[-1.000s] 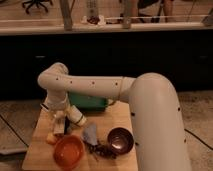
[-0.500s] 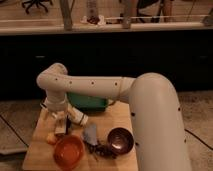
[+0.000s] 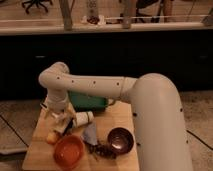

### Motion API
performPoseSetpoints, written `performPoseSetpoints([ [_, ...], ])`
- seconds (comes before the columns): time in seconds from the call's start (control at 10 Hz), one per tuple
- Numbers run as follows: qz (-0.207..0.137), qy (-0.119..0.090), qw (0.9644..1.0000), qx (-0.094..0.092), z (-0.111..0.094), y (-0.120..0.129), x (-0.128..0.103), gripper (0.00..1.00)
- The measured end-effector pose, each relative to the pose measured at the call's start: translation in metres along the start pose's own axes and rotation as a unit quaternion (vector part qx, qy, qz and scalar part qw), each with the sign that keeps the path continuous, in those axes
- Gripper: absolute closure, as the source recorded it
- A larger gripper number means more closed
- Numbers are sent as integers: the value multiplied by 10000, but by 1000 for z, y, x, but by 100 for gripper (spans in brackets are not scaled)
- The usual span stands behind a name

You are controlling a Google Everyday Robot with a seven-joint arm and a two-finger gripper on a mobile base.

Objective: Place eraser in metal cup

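Observation:
The small silvery-white cylinder in front of a green object (image 3: 87,100) is part of my wrist. My gripper (image 3: 60,121) hangs from the white arm (image 3: 95,87) at the table's left side, close above the tabletop. I cannot make out the eraser; it may be hidden at the gripper.
An orange bowl (image 3: 69,150) stands at the front left and a dark brown glossy bowl (image 3: 120,140) at the front right. A grey-blue item (image 3: 91,132), a dark clump (image 3: 103,149) and a yellow-orange fruit (image 3: 52,136) lie between and beside them. A dark counter stands behind the table.
The gripper has turned slightly above the table. The bowls and other items have not moved.

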Motion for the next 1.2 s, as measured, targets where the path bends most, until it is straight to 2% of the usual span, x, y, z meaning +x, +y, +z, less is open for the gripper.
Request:
performPoseSetpoints([
  [0.3, 1, 5, 10000, 75, -3, 2, 3, 20],
  [1.2, -3, 4, 10000, 75, -3, 1, 3, 20],
])
